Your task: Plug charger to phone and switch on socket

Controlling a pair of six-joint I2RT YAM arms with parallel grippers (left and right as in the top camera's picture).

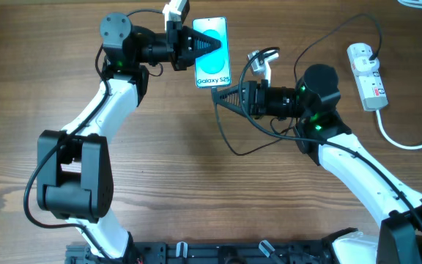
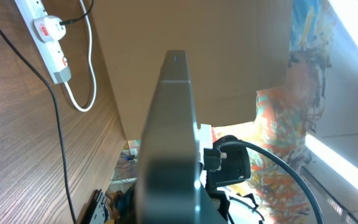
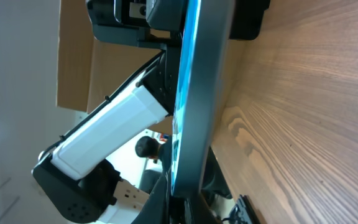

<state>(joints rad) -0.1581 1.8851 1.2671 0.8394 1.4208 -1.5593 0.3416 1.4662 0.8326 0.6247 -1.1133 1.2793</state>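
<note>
1. Overhead: the left tool [image 1: 198,45] is clamping the phone [image 1: 212,55] by its side, screen up, toward the far edge of the bench [image 1: 196,198]. The right tool [image 1: 222,95] is pinching the charger [image 1: 231,143] near its tip, just beside the phone's lower edge. If the tip is sitting off-line, a push risks shoving the phone out of the left grip. The slack loop is lying near the right arm and could snag it.
2. Left wrist: the phone [image 2: 169,143] is filling the centre edge-on, with its port hidden. The socket [image 2: 47,34] is lying well apart.
3. Right wrist: the phone [image 3: 201,93] is looming close, hiding the tip, so a tilted entry could jam or bend the connector.
</note>
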